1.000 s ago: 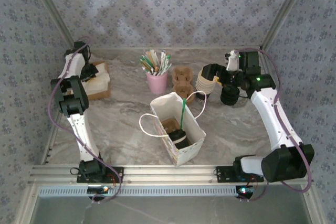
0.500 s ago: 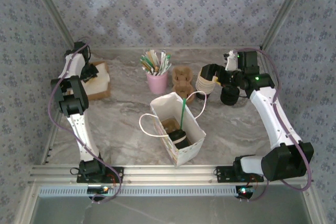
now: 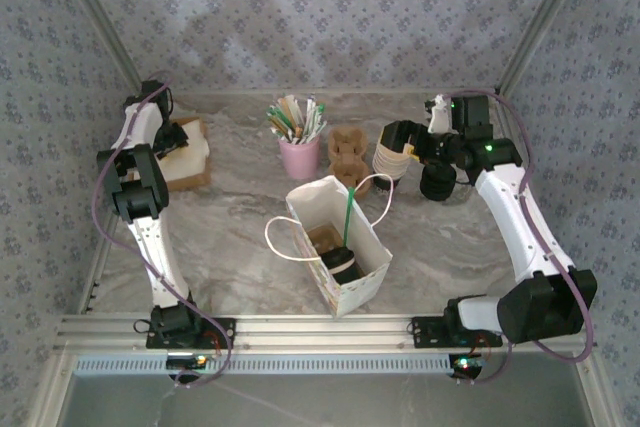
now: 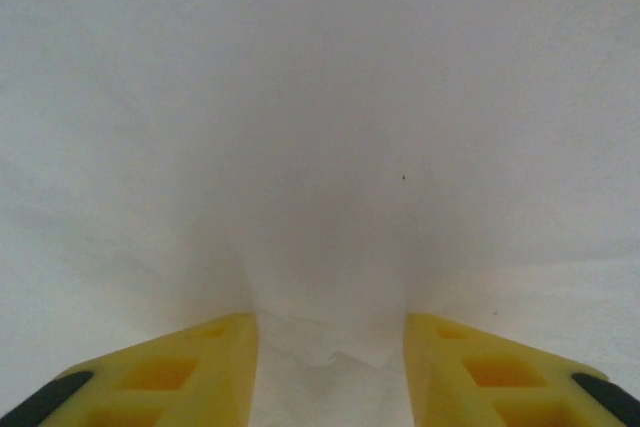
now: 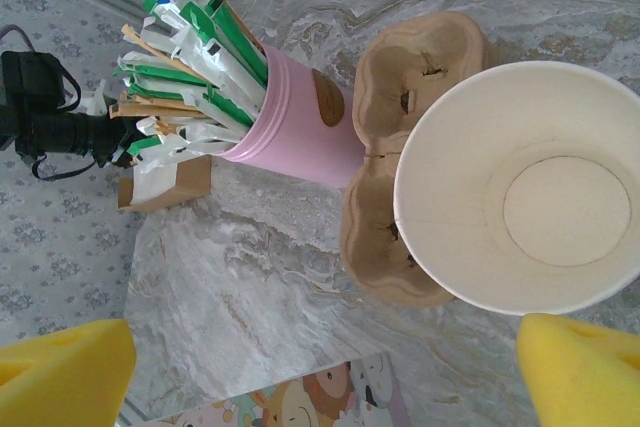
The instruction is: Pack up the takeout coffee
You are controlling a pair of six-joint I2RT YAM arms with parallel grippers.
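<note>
Marble table (image 3: 230,237): left gripper (image 4: 330,332) stands parted over white napkins (image 4: 320,127), and right gripper (image 5: 325,367) is spread wide near lidless cup stack (image 5: 520,197). I think it is better to pinch only the top napkin and lift slowly.

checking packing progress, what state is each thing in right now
paper bag: upright, top open
takeout coffee: lid on, standing inside the paper bag
top cup of the stack: lidless, empty
pink holder: upright, stuffed with straws
left gripper: jaws apart over white paper
right gripper: wide open, empty

lab booth: wallpapered walls (image 3: 330,17), aluminium rail (image 3: 320,325)
</note>
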